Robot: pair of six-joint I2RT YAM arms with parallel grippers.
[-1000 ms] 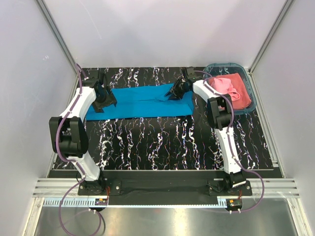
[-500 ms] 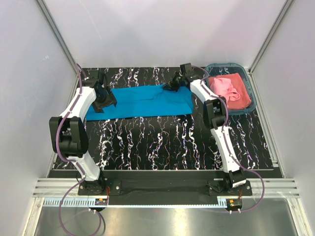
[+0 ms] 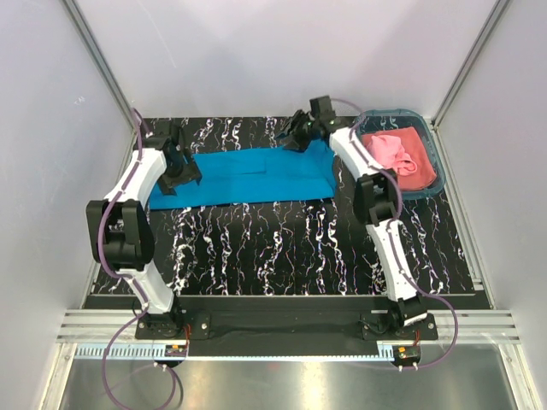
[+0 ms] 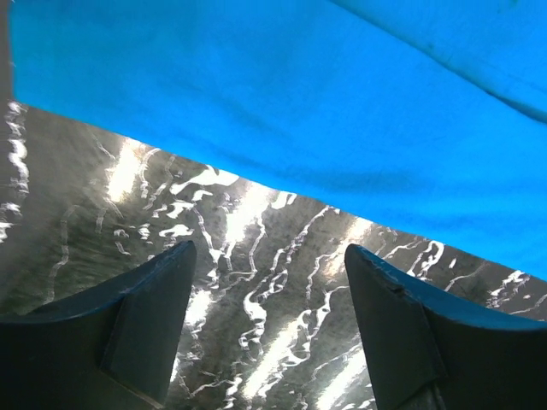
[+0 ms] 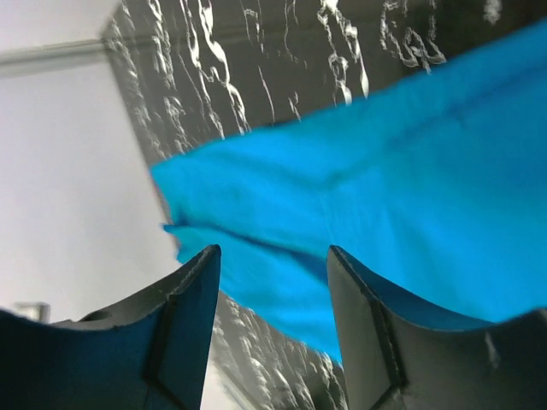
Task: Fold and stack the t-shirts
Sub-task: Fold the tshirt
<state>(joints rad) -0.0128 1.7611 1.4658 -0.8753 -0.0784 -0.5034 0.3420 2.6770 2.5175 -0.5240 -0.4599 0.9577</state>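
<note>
Starting nearest the arm bases: dark marbled table (image 3: 282, 248), leading out toward the basket (image 3: 402, 112). Further out, finding the blue shirt (image 3: 256, 175) laid as a long flat band, one end just beside the basket, the other well away from it.

Over at that end far from the basket, spotting the left gripper (image 4: 269, 256): spread wide, gripping nothing, hovering low at the cloth's edge with bare table showing through the gap. Swinging toward the basket end and a touch further back, picking up the right gripper (image 5: 272, 256): also gaping, clamped on nothing, raised above the shirt's far corner close to the basket. Last and furthest, inside the basket, seeing the pink shirt (image 3: 395, 154) bunched in a loose heap.

Judging the blue shirt light, limp and likely to slide on that glossy top, with no stiffness at all. Bound to sag and drag from any single pinch. Best to take hold at two corners of one long edge, one by the basket and one away from it, pinching a thin fold of hem and lifting together. Worth watching for layers peeling apart near the crease at the basket end.
</note>
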